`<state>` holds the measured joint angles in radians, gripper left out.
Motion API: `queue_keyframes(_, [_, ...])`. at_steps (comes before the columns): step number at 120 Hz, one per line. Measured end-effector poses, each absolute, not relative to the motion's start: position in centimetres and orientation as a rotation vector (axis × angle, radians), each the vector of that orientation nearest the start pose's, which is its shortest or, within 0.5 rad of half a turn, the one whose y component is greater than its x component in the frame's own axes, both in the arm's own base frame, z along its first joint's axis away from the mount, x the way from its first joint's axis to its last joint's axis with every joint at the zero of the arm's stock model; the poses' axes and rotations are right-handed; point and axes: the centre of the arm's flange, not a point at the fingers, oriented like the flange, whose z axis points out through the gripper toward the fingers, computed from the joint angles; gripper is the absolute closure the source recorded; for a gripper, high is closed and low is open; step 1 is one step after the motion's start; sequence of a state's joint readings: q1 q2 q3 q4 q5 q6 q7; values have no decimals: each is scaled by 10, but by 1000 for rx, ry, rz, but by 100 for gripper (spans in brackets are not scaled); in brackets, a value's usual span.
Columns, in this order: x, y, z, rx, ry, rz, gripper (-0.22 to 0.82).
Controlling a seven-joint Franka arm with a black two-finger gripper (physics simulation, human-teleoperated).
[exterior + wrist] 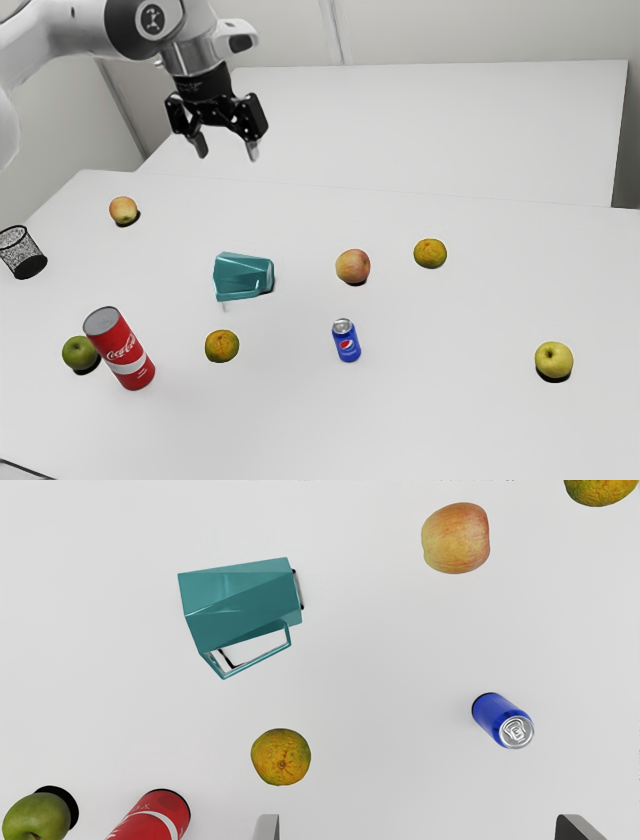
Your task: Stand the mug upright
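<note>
Teal, likely stiff, light and slippery, your mug (243,276) lay on its side left of centre in the exterior view; upper left, your gripper (228,151) hung spread, its surest hold probably across the mug's middle.

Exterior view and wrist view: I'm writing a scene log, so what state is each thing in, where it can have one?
Mug: lying on its side, mouth toward the exterior view's left, handle on the side facing the nearer orange fruit
Coke can: upright
Pepsi can: upright
Mesh cup: upright
Gripper: open, raised above the table, holding nothing
</note>
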<state>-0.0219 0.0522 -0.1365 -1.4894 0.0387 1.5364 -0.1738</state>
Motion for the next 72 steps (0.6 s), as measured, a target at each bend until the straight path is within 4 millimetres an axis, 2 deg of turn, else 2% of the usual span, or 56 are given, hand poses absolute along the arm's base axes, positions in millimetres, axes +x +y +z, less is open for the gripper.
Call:
queue_keyframes(20, [564, -94, 630, -3108, 1, -31, 0])
queue_keyframes(58, [561, -79, 643, -3135, -60, -71, 0])
queue_keyframes(72, [550, -81, 636, -3175, -95, -20, 0])
